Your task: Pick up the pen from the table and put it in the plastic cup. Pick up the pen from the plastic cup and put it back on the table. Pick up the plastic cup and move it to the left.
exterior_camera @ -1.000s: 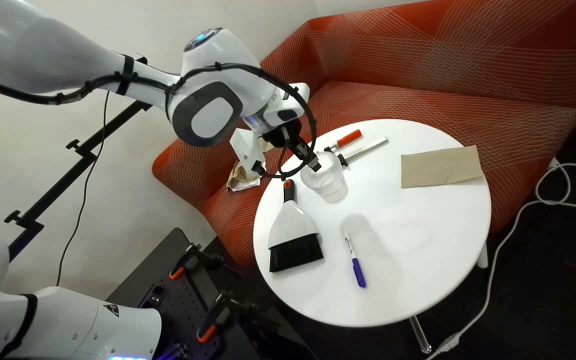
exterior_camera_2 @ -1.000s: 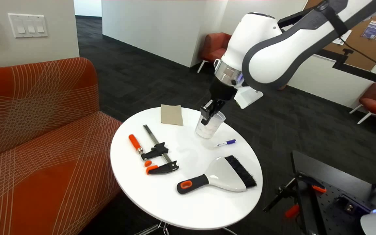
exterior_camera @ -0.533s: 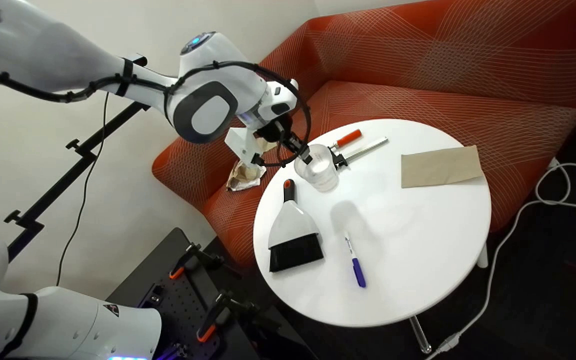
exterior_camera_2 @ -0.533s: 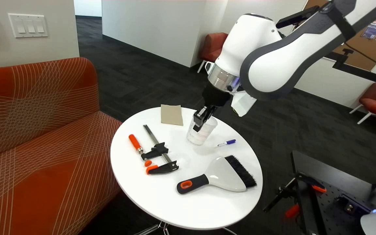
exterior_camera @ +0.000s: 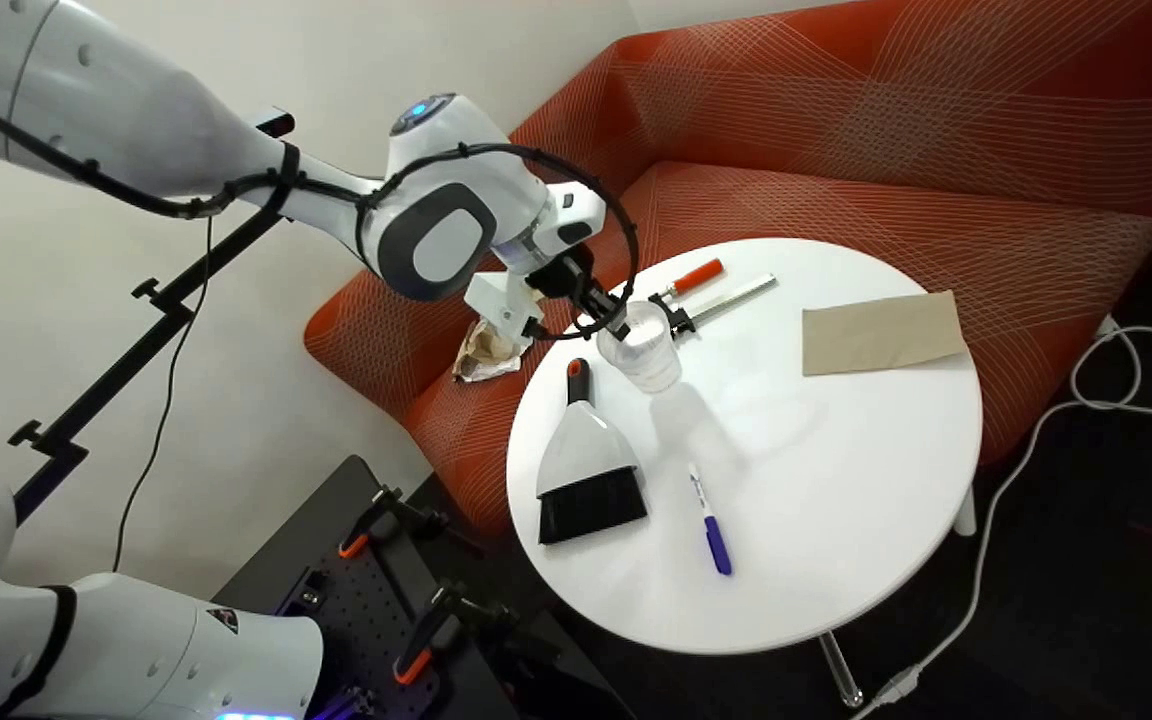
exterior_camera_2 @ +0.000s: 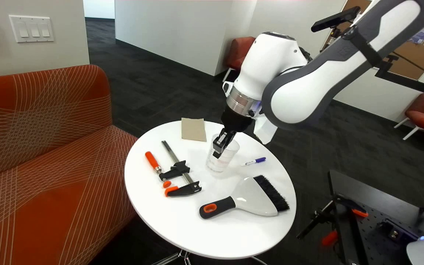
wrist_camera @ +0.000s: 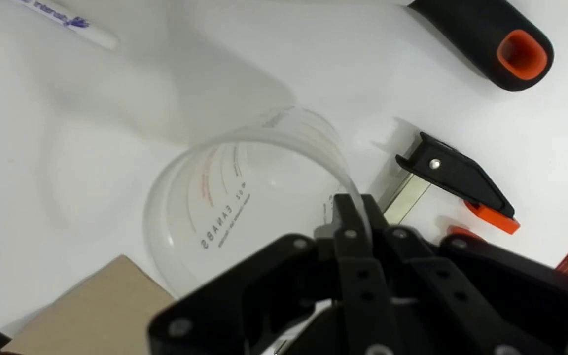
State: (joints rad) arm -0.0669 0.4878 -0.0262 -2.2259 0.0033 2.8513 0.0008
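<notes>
My gripper (wrist_camera: 359,206) is shut on the rim of the clear plastic cup (wrist_camera: 269,190), one finger inside the wall and one outside. The cup leans in both exterior views, with its base low over the white round table (exterior_camera: 836,480); whether it touches the top I cannot tell. Nothing shows inside the cup. On the table lies the pen (exterior_camera: 718,545), white with a blue cap, apart from the cup. In the wrist view only the white end of the pen (wrist_camera: 82,27) appears, at the top left.
A bar clamp (exterior_camera_2: 179,169) with an orange handle lies close beside the cup. A white dustpan brush (exterior_camera_2: 252,198) with black bristles rests nearby. Brown cardboard (exterior_camera: 881,335) lies at the table's edge. The red-orange sofa (exterior_camera: 886,200) borders the table.
The cup, held in my gripper, has moved away from the pen and the cardboard toward the clamp, and its base has come closer to its shadow. The pen has stayed put.
</notes>
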